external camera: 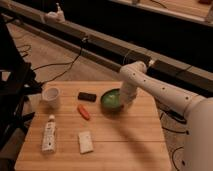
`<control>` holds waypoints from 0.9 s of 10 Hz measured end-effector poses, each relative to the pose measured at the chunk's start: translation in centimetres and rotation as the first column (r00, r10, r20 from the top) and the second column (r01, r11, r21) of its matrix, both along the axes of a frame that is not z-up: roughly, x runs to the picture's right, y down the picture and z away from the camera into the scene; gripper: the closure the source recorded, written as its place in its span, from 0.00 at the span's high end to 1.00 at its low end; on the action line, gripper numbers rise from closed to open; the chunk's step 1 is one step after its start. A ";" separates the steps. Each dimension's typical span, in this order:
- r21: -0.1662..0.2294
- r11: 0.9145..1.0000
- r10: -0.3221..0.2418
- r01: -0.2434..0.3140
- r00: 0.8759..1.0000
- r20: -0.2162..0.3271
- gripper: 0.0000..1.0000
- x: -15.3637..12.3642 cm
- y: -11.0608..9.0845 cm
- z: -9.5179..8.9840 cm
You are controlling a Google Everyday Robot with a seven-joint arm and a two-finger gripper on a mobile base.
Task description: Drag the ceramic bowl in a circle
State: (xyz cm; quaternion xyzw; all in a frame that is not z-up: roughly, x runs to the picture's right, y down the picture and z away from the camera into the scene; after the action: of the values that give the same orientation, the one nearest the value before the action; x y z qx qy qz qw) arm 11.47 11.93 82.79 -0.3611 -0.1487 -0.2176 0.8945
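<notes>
Green bowl [111,100] sits on the counter [120,140] right of centre with the tool [123,101] at its right rim, grip state indeterminate, so keep your downward contact steady and sweep a tight arc clear of the black block [87,96].

The white arm reaches in from the right, its gripper [125,100] down at the right rim of the ceramic bowl [111,100] — green, glossy, near the back of the wooden table [125,140]. Left of the bowl lie a small black block [87,96] and an orange carrot-like piece [83,112]; farther left stands a white cup [51,96], with a tube [49,133] and a pale bar [86,142] nearer the front edge.
</notes>
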 end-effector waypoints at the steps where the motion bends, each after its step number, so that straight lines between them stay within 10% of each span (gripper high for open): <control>1: -0.016 1.000 -0.005 0.005 1.000 0.027 0.00 -0.6 1.0 -1.1; 5: -0.121 0.992 0.022 -0.020 1.000 0.009 0.00 2.3 5.8 -5.5; 9: -0.118 0.992 0.012 -0.040 0.975 -0.222 0.00 11.9 5.6 -2.8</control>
State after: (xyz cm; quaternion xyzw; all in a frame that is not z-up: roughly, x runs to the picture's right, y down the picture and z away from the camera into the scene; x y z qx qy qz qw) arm 23.36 17.52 79.96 -0.4349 -0.0659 -0.1548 0.8846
